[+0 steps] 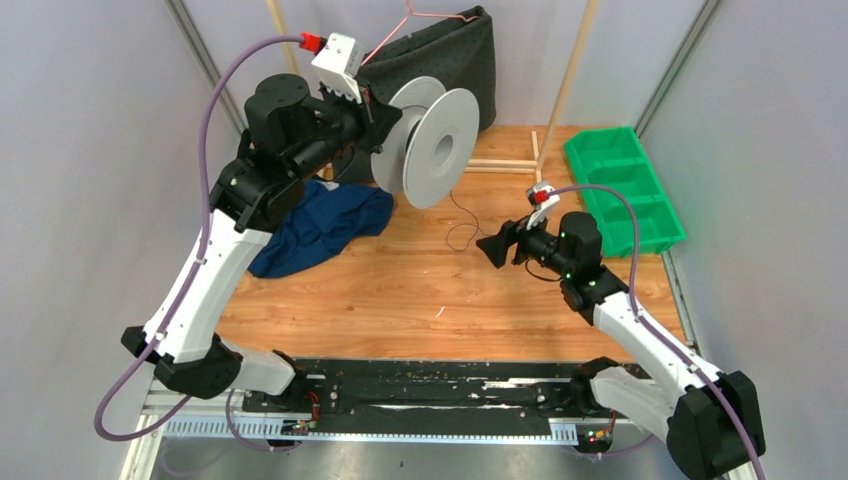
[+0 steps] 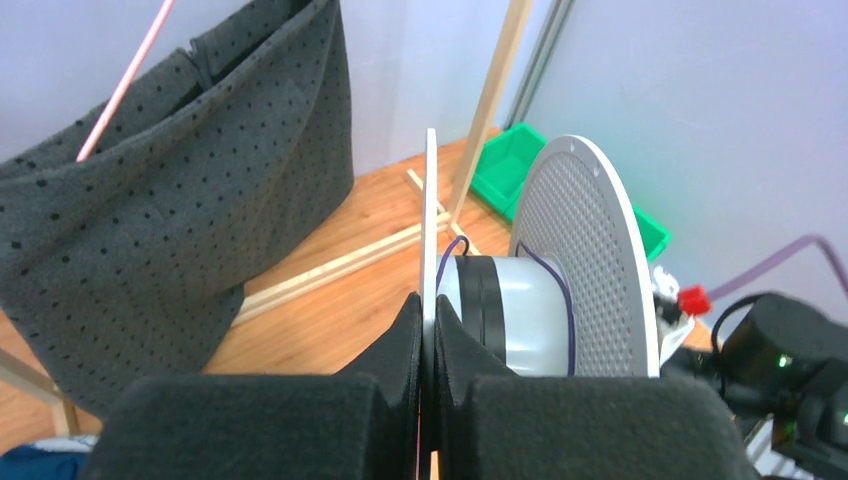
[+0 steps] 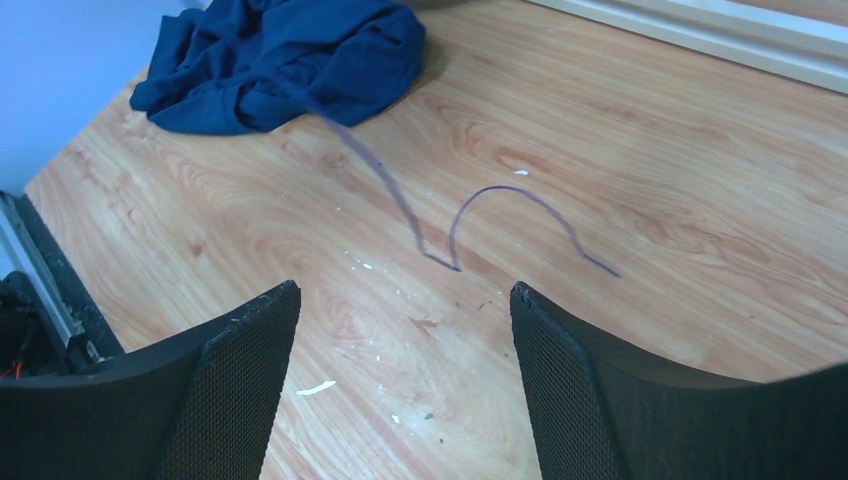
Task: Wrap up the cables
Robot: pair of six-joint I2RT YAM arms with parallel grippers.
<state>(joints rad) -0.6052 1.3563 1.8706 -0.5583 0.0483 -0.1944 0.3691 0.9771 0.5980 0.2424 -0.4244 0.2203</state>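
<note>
My left gripper [image 1: 372, 110] is shut on the edge of the near flange of a grey-white spool [image 1: 435, 140] and holds it in the air at the back. In the left wrist view the jaws [image 2: 430, 312] pinch the thin flange [image 2: 430, 220], and a few turns of thin dark cable [image 2: 566, 300] lie on the hub. The cable [image 1: 460, 232] hangs down from the spool and forms loose loops on the wooden table. My right gripper [image 1: 497, 247] is open and empty just right of those loops. In the right wrist view the cable [image 3: 480, 197] lies ahead of the open gripper [image 3: 405, 300].
A blue cloth [image 1: 325, 225] lies crumpled at the left, also in the right wrist view [image 3: 290, 60]. A green bin [image 1: 620, 185] stands at the back right. A dark dotted fabric [image 1: 450, 60] hangs on a pink hanger behind the spool. A wooden frame [image 1: 505, 163] lies at the back.
</note>
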